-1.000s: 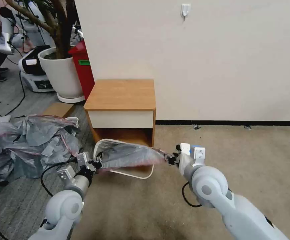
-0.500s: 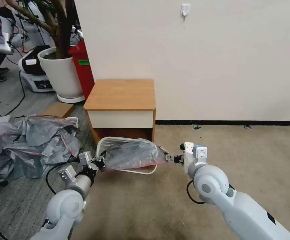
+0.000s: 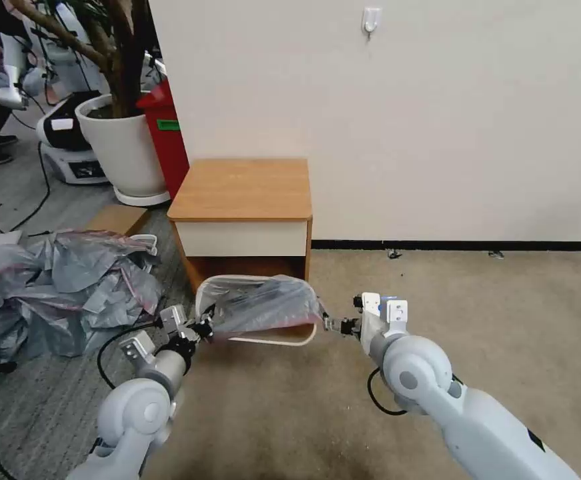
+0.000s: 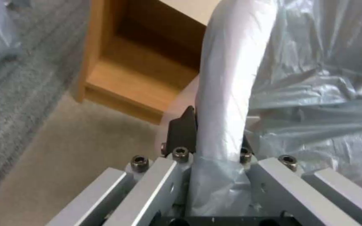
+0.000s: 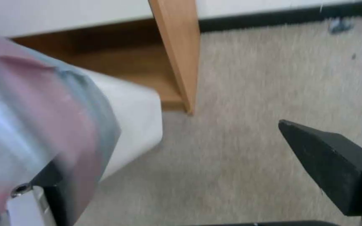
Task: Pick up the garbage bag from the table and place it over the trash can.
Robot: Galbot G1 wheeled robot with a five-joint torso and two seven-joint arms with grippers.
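Now right gripper point(image 3: 333, 325) spread wide beside garbage bag point(image 3: 263, 305) — left gripper point(image 3: 205, 329) pinching bag edge.

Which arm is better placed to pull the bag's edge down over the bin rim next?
Probably left: the left gripper sits at the trash can rim with the garbage bag running into it. The right gripper is open beside the opposite corner, bag draped on one finger.

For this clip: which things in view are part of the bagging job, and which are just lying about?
In the job: garbage bag, draped over the trash can; table behind it; left gripper, at the bag's edge; right gripper, open beside the can.
Lying about: heap of grey bags, white plant pot, red bin, wall hook.
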